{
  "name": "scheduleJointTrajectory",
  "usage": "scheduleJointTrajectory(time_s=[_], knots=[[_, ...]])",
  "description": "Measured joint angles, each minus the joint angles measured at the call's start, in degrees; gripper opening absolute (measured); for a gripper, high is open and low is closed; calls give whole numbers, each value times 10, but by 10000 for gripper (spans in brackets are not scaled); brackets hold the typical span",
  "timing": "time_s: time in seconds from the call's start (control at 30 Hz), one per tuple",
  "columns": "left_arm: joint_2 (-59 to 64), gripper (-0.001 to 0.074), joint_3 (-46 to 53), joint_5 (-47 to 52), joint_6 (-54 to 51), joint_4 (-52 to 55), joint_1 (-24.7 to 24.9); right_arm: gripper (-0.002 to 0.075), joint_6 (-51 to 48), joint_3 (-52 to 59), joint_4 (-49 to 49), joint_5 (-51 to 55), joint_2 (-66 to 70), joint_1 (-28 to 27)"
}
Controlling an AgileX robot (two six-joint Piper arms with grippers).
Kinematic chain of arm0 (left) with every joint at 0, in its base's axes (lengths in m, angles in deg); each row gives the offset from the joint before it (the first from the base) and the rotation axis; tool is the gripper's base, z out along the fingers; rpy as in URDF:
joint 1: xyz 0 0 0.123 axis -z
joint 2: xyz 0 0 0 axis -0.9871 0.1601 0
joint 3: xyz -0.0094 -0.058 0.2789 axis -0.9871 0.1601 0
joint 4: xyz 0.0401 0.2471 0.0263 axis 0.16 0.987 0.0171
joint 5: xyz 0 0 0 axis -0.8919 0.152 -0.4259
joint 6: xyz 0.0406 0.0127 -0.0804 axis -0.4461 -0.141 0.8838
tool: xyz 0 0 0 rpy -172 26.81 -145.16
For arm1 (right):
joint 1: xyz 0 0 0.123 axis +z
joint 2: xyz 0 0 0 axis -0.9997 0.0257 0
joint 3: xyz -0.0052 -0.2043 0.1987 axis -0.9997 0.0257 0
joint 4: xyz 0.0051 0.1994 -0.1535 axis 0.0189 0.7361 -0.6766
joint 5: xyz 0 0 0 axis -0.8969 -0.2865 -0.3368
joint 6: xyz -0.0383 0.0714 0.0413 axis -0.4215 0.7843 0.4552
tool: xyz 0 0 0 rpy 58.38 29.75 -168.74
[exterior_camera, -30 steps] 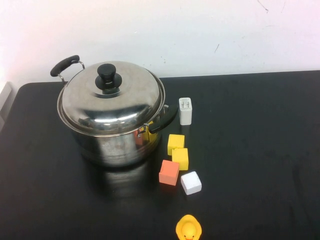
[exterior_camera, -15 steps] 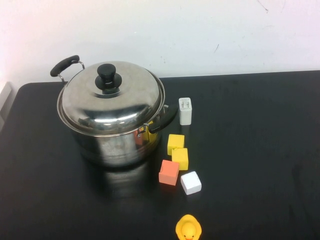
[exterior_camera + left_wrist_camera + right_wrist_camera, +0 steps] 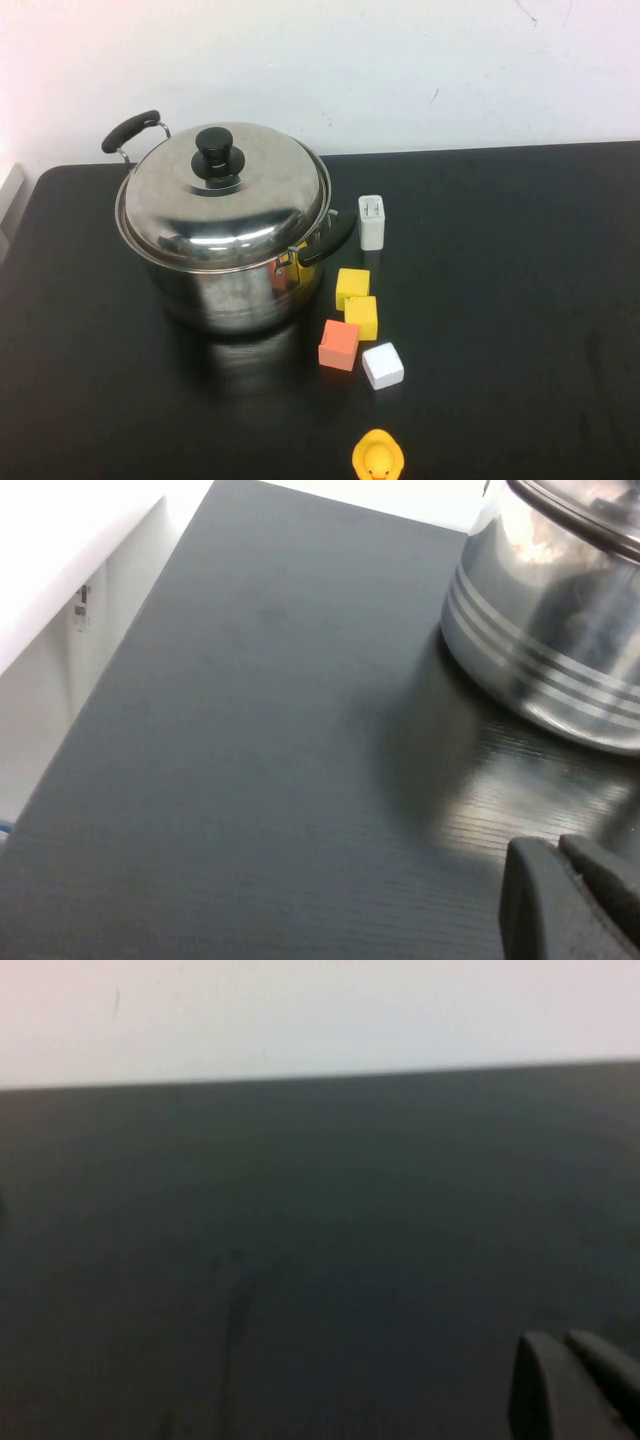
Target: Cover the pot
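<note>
White wall closes off the far side, scuffed in a few places, and a black wood-grain bench [image 3: 500, 300] fills the rest of the high view. Its matt surface shows a soft reflection beneath the pot [image 3: 225, 285], which stands at the far left of the bench. The lid [image 3: 222, 195] already sits on it, level, its rim resting all round the pot's edge, so the covering looks done.

Steel this polished is likely slippery and stiff, and a pot this large is probably heavy; the two black side handles are the places to grip it. The lid is best taken by its black knob [image 3: 214, 150], the only part that stands proud of the smooth dome.

Just right of the pot stands a white plug [image 3: 371, 221]. Nearer the robot lie two yellow cubes [image 3: 357, 302], touching, then an orange cube [image 3: 338, 344] and a white cube [image 3: 382, 365], close together. A yellow duck [image 3: 377, 458] sits at the near edge.

Neither arm appears in the high view. The left hand [image 3: 575, 900] hangs low over bare bench beside the pot's banded wall, seen in its own wrist view; its fingers lie together and hold nothing. The right hand [image 3: 575, 1385] is over open bench facing the wall, well clear of everything, its fingers likewise together and empty.
</note>
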Motion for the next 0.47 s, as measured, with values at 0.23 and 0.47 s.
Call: scheduleJointTrajectory(time_s=[0.23, 0.47], knots=[[0, -1, 0, 0, 0, 0, 0, 0, 2, -1, 17, 44, 0, 0], [0, -2, 0, 0, -1, 0, 0, 0, 5, -1, 19, 48, 0, 0]])
